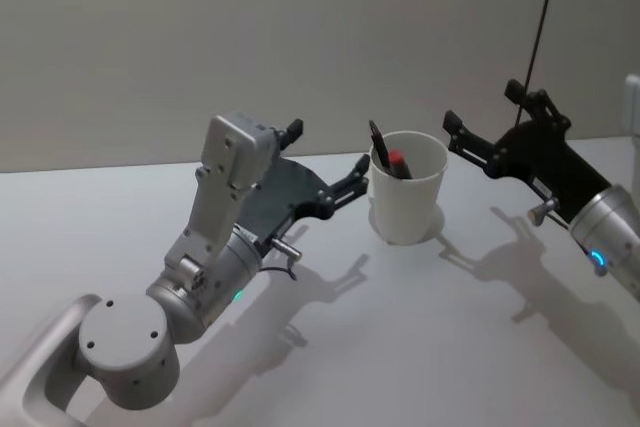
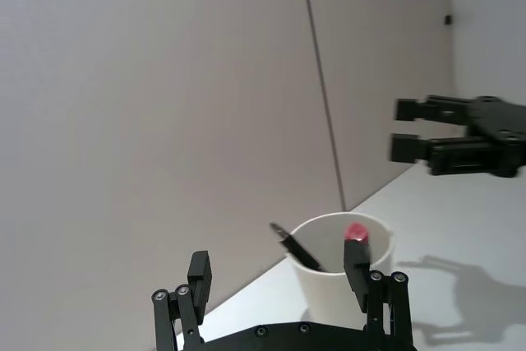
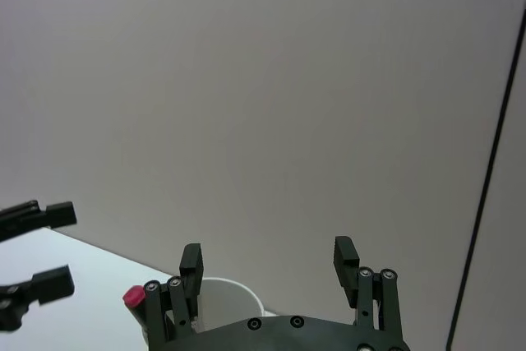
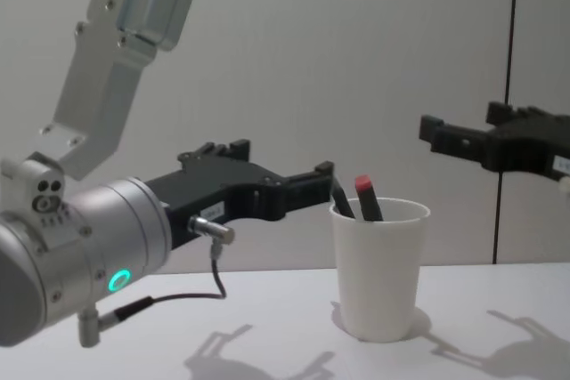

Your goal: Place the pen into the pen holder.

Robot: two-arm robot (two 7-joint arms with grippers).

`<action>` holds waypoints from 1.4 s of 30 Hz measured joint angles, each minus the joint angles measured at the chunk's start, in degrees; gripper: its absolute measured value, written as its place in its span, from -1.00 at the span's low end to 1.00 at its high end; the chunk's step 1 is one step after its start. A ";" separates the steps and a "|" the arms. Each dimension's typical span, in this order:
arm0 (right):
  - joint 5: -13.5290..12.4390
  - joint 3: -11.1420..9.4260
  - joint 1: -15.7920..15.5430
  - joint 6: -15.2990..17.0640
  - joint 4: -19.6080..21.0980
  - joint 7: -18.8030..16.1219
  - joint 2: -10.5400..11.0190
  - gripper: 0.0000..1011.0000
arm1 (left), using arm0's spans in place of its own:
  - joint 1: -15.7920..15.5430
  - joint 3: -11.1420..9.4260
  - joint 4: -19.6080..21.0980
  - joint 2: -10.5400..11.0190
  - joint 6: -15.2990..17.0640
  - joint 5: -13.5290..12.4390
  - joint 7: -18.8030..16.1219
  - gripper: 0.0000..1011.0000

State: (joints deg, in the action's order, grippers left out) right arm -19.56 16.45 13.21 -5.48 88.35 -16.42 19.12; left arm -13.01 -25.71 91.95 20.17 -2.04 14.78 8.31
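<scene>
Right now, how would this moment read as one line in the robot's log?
pens: two in pen holder | left gripper: open, empty, beside cup | right gripper: open, empty, raised right of cup

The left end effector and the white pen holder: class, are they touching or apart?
Apart. In the chest view the left end effector hangs open beside and above the pen holder, with wall showing between its fingertip and the rim.

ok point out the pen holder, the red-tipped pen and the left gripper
pen holder (image 1: 408, 202), head view, on its white outer wall
red-tipped pen (image 4: 363, 187), chest view, on its red end above the rim
left gripper (image 2: 279, 277), left wrist view, midway between its open fingertips
</scene>
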 joint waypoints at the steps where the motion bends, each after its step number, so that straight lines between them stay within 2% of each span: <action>1: 0.10 -0.10 -0.43 0.23 0.40 0.38 0.01 0.98 | -0.04 -0.03 0.10 0.13 0.20 -0.26 -0.60 0.98; 9: 1.14 -1.26 -5.00 2.70 4.62 4.52 0.09 0.98 | -0.47 -0.26 1.05 1.41 2.31 -2.74 -6.26 0.99; 13: 1.68 -1.92 -7.57 4.00 6.99 6.77 0.14 0.98 | -0.56 -0.31 1.24 1.68 2.75 -3.23 -7.44 0.98; 23: 2.75 -3.18 -12.53 6.66 11.55 11.24 0.22 0.98 | -0.59 -0.33 1.29 1.75 2.90 -3.37 -7.77 0.98; 31: 3.08 -3.55 -13.98 7.45 12.82 12.56 0.23 0.98 | -0.58 -0.31 1.29 1.72 2.91 -3.37 -7.77 0.98; 42: 3.10 -3.55 -14.05 7.47 12.89 12.60 0.21 0.98 | -0.57 -0.31 1.26 1.72 2.87 -3.33 -7.77 0.98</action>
State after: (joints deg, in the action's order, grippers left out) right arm -16.46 12.90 -0.84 1.99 101.24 -3.82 19.34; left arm -13.58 -26.02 93.21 21.89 0.83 11.45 0.54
